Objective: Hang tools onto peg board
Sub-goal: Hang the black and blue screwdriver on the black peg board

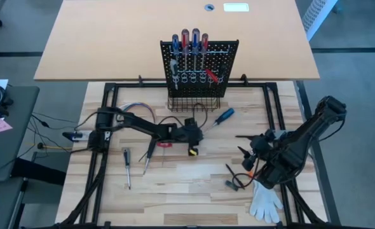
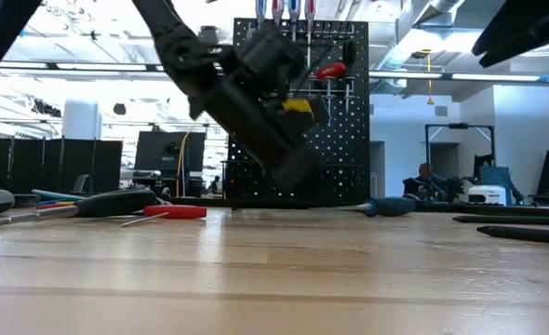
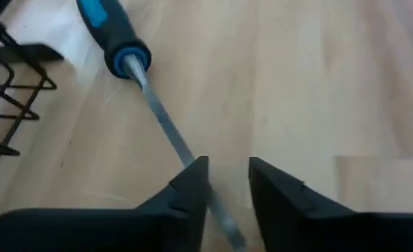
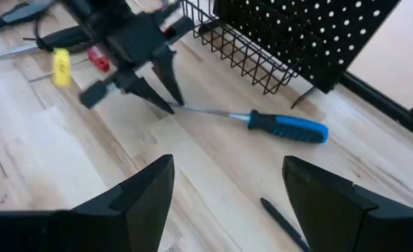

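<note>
The black peg board (image 1: 200, 63) stands at the table's far middle, with several red and blue screwdrivers (image 1: 189, 39) hung in its top row and a wire basket (image 1: 194, 102) at its base. A blue-handled screwdriver (image 1: 224, 116) lies flat on the table in front of the basket, also seen in the right wrist view (image 4: 287, 128). My left gripper (image 3: 227, 187) is open, pointing down over the shaft's free end, one finger on each side of the shaft (image 3: 166, 129). My right gripper (image 4: 227, 199) is wide open and empty at the table's right. My left gripper comes from above, its fingers lying across the thin metal shaft (image 3: 189, 157) near its tip end. The shaft runs close along one finger's (image 3: 192, 185) inner edge. I cannot tell whether the finger touches it. The screwdriver lies flat on the table.
Two dark screwdrivers (image 1: 126, 166) (image 1: 148, 158) and a small red one (image 1: 164, 144) lie at the near left. A white glove (image 1: 265, 202) and small dark tools (image 1: 233, 181) lie near right, by my right arm. Coloured wires (image 1: 136, 107) lie at the far left.
</note>
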Tool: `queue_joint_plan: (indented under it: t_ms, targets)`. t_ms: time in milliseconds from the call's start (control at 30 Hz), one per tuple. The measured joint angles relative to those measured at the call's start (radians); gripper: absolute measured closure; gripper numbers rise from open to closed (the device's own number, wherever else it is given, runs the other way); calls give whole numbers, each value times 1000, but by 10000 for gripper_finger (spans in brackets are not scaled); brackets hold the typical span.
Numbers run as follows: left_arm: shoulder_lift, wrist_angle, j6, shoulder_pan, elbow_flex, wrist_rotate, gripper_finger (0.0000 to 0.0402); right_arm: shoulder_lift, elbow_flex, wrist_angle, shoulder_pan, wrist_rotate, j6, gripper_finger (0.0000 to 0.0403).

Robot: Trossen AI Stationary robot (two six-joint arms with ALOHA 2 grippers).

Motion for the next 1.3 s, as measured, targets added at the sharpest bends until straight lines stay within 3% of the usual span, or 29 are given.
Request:
queue_joint_plan:
  t_ms: [133, 267, 400, 600, 800, 1100, 1300]
  targets:
    - [27, -87, -29, -2, 45, -95, 261, 0, -9, 12, 2, 0, 0, 127]
    - [27, -119, -28, -1, 48, -132, 254, 0, -9, 16, 2, 7, -9, 127]
    - [26, -151, -20, -2, 49, -134, 290, 0, -9, 25, 2, 9, -12, 127]
    - [24, -191, -14, 4, 51, -139, 387, 0, -9, 39, 2, 16, -12, 127]
    - [23, -238, 50, -8, 52, -138, 400, 1, -9, 41, 2, 17, -14, 127]
    - [7, -255, 25, -66, 45, -232, 390, 0, -9, 62, 2, 19, -37, 127]
    - [-4, -236, 19, -62, 44, -225, 328, 1, -9, 64, 2, 19, -38, 127]
